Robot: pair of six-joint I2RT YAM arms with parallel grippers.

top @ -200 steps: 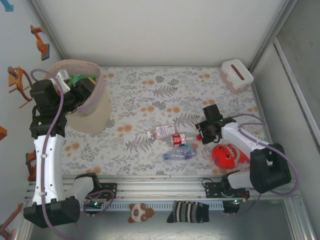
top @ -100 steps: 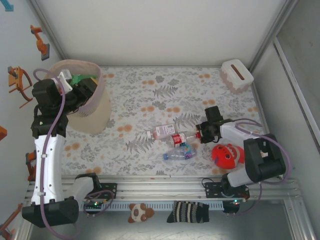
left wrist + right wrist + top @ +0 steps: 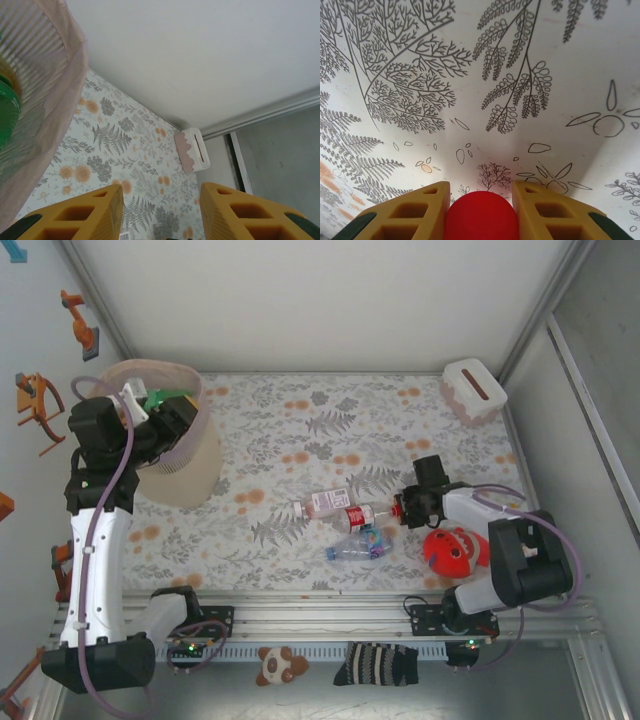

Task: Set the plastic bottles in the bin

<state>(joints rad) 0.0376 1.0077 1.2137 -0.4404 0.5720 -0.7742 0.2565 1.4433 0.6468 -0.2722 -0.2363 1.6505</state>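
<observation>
Right wrist view: my right jaws have just closed on the red cap of a bottle lying mid-frame on the worktop, probably ready to lift. My left jaws hang spread and empty at the bin, upper left.

From my left pincer I see two yellow fingers standing apart, nothing between them. The ribbed pink bin wall stands at the left with a green item behind it. A slotted tissue box sits far across the floral bench.
</observation>
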